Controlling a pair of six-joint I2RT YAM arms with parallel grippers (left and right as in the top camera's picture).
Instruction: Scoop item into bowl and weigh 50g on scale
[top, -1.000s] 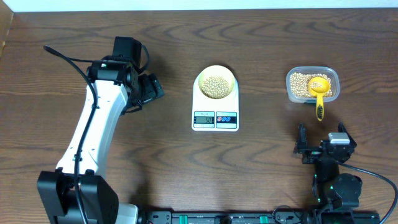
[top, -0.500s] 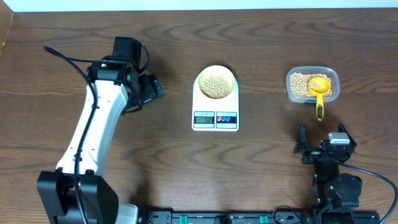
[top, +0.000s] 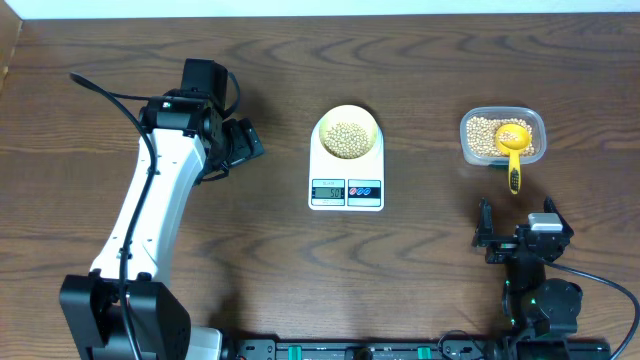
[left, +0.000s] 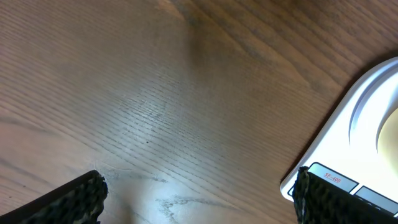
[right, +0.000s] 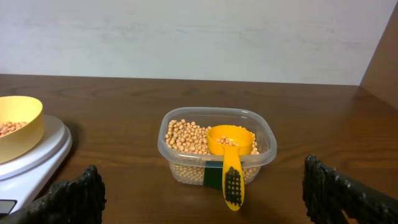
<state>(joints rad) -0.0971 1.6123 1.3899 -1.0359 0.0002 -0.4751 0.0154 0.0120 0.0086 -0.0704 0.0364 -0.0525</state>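
The pale yellow bowl (top: 347, 135) sits on the white scale (top: 346, 190) at the table's middle and holds tan beans (top: 347, 138). More beans (top: 485, 135) fill a clear plastic tub (top: 503, 116) at the right, with a bright yellow scoop (top: 513, 150) resting in it, handle over the near rim. My left gripper (top: 245, 142) is open and empty over bare wood left of the scale, whose corner (left: 348, 143) shows in the left wrist view. My right gripper (top: 500, 240) is open and empty near the front edge, facing the tub (right: 216, 146), scoop (right: 231, 155) and bowl (right: 18, 124).
The scale's small LCD display (top: 329, 190) and its red and blue buttons (top: 365, 189) face the front. A white wall (right: 199, 37) rises behind the table's far edge. My left arm (top: 150, 210) stretches across the table's left side.
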